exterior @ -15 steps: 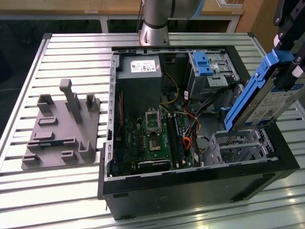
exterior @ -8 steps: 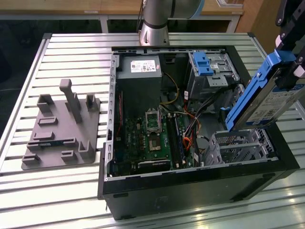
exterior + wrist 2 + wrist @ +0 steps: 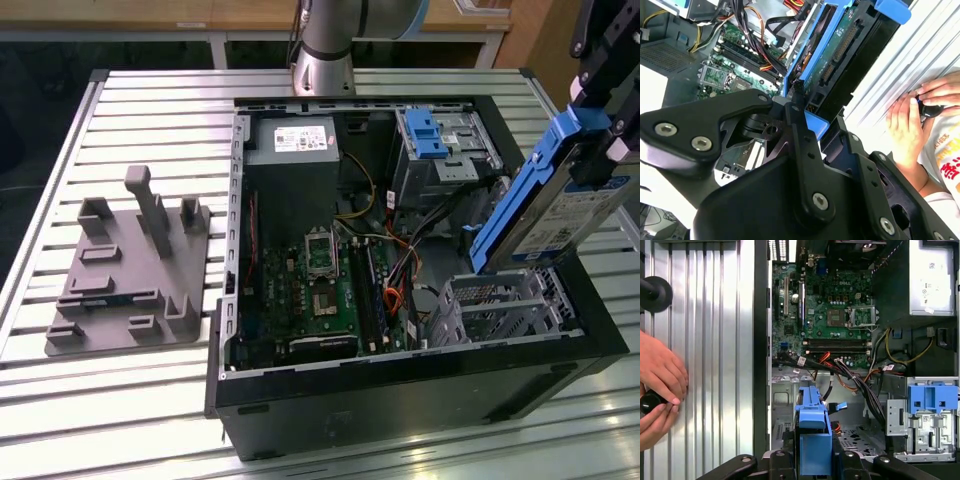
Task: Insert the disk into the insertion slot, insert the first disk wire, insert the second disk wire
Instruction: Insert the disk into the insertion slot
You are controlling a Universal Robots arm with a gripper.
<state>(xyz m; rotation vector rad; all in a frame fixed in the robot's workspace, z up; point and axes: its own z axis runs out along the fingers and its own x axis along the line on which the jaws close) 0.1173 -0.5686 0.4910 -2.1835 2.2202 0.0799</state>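
Open computer case on a slatted table. The slot, a low metal cage in one corner of the case, is open at the top. The disk hangs tilted over the slot, its lower end near the slot's far edge, taking up much of the room above it. Orange and black cables crowd just beside the slot, on the exterior view's left. A taller bay stands behind the slot. Case walls close two sides of the slot. Beyond the wall, in the first wrist view, a person's hand and a second hand rest on the table. Well apart from the slot, a grey fixture stands among bare slats.
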